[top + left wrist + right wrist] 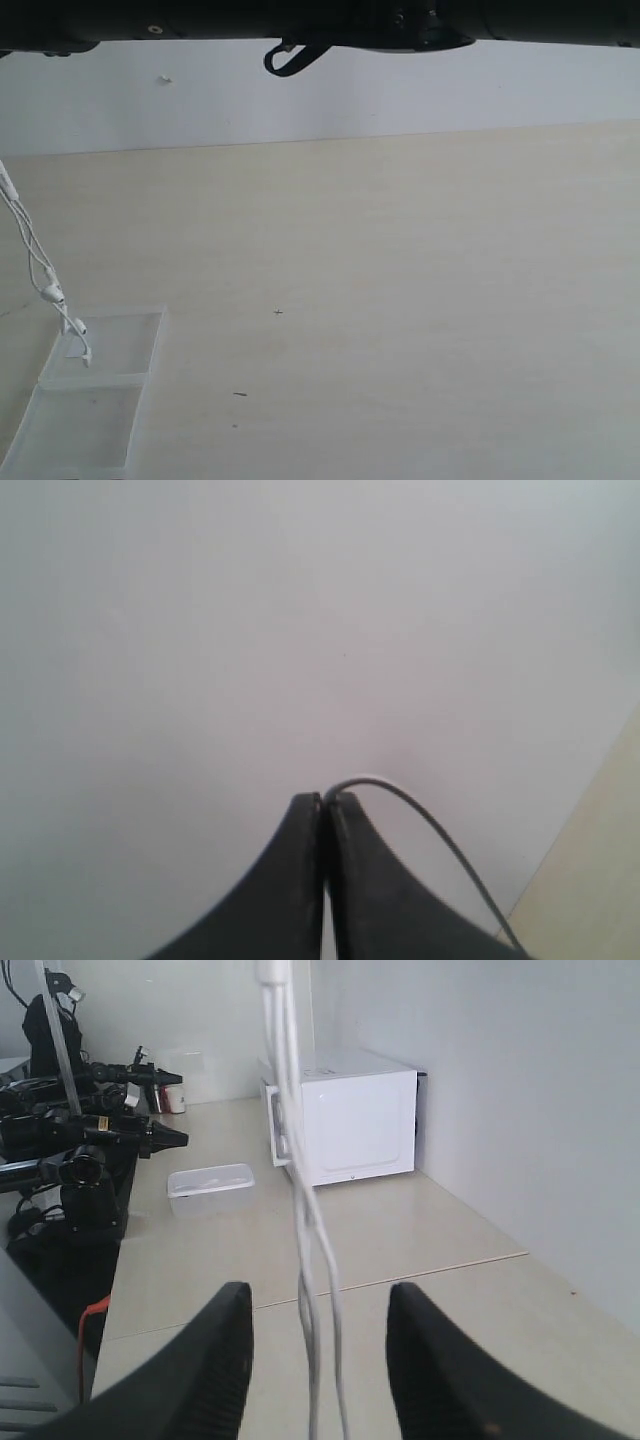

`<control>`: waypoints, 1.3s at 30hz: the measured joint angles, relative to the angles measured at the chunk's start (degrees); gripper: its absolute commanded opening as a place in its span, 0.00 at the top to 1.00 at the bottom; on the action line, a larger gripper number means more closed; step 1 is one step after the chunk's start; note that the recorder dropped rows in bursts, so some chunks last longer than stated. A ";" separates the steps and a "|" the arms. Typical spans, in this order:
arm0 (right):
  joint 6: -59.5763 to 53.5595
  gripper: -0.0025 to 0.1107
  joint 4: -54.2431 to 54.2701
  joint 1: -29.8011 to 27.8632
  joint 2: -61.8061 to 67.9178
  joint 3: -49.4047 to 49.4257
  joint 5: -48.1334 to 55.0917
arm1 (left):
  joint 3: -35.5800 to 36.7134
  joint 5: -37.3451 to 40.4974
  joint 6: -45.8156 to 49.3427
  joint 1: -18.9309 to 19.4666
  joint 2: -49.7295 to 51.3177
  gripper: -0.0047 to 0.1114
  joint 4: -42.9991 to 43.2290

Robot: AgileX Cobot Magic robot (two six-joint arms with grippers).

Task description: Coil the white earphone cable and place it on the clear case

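The white earphone cable hangs down at the far left of the exterior view, its earbuds dangling onto the clear case, which lies open and flat near the front left corner. Neither gripper shows in that view. In the left wrist view my left gripper is shut on the cable, which loops out from the fingertips. In the right wrist view my right gripper is open, and the cable strands hang between its fingers without touching them.
A pale table runs back to a white wall. A dark overhead bar with a black strap crosses the top. The right wrist view shows a white microwave, a clear tub and black equipment.
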 measured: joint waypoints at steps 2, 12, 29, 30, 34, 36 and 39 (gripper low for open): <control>0.00 0.64 0.00 0.00 0.00 0.00 -0.03 | 0.00 0.00 0.00 0.00 0.00 0.96 0.00; 0.11 0.67 0.00 0.00 0.00 0.00 -0.25 | 0.00 0.00 0.11 0.00 0.00 0.96 0.00; 6.47 0.67 -2.36 0.00 -0.22 0.00 -0.95 | 0.00 0.00 0.22 0.00 0.00 0.96 0.00; 6.59 0.67 -2.61 0.00 -0.22 0.00 -1.39 | 0.00 0.00 0.22 0.00 0.00 0.96 0.00; 7.57 0.67 -2.95 0.00 -0.22 0.00 -2.38 | 0.00 0.00 0.22 0.00 0.00 0.96 0.00; 7.57 0.67 -3.05 0.00 -0.22 0.00 -2.51 | 0.00 0.00 0.22 0.00 0.00 0.96 0.00; 7.79 0.67 -3.04 0.00 -0.22 0.00 -2.60 | 0.00 0.00 0.22 0.00 0.00 0.96 0.00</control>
